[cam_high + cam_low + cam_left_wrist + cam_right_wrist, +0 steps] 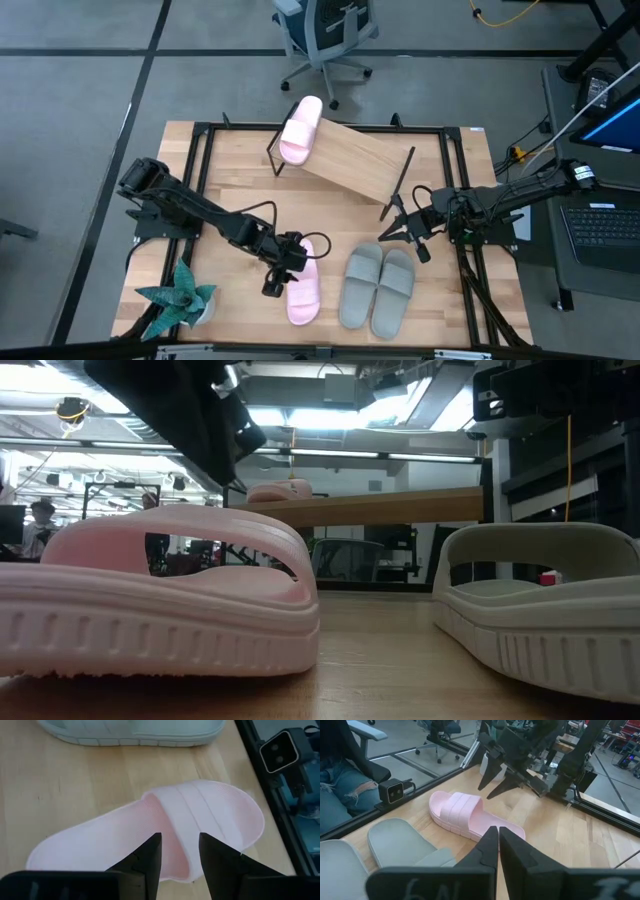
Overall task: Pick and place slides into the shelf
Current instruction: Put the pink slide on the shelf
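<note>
pale pink slide (150, 825) lies lengthwise just under the parted left gripper (180, 851), strap ahead; right gripper (498, 840) waits closed, farther off.

Left arm (190, 208): black jointed links, bulky shoulder housing, a thin black cable looping along the forearm.
Left gripper (179, 851): two matte black fingers (150, 857), flat-faced, wedge-shaped, tapering to blunt tips; black block base behind them.
Right arm (520, 192): black links, bundled black cables, a small white-and-grey fitting near its outer end.
Right gripper (498, 840): two matte black fingers (512, 851), long, narrowing to points; black housing with a faint embossed mark, reading unclear.
Seen from the right wrist, the left gripper's body is boxy, black, with angular brackets.
</note>
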You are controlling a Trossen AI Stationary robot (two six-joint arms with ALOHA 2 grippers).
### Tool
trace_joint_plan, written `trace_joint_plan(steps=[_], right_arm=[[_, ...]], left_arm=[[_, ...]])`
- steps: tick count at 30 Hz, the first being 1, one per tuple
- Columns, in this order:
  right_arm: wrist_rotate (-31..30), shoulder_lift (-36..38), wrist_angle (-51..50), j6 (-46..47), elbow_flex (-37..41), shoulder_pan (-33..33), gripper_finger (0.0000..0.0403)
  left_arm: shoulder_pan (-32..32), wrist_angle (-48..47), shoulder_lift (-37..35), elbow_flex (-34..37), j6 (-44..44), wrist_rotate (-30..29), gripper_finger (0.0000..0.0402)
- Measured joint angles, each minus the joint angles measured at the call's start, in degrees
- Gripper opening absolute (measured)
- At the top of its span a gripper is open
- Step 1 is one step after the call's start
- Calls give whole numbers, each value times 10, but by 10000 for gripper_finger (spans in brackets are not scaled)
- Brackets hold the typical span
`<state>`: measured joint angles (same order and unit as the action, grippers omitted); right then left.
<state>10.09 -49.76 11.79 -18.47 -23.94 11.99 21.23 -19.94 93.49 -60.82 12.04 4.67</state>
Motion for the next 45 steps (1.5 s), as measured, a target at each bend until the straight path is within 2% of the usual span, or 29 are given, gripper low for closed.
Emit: trace_joint_plan(steps=[13, 32, 40, 45], right_arm=[[0, 0, 0, 0, 0, 0, 19], [0, 0, 0, 0, 0, 0, 19], [0, 0, 0, 0, 0, 0, 19], [0, 0, 0, 0, 0, 0, 19]], left_arm=[[3, 1, 11, 0, 21, 1, 121], [-2, 8, 63, -1, 30, 35, 121], [-6, 9, 62, -1, 56, 80, 121], [-16, 4, 62, 0, 59, 138, 121]])
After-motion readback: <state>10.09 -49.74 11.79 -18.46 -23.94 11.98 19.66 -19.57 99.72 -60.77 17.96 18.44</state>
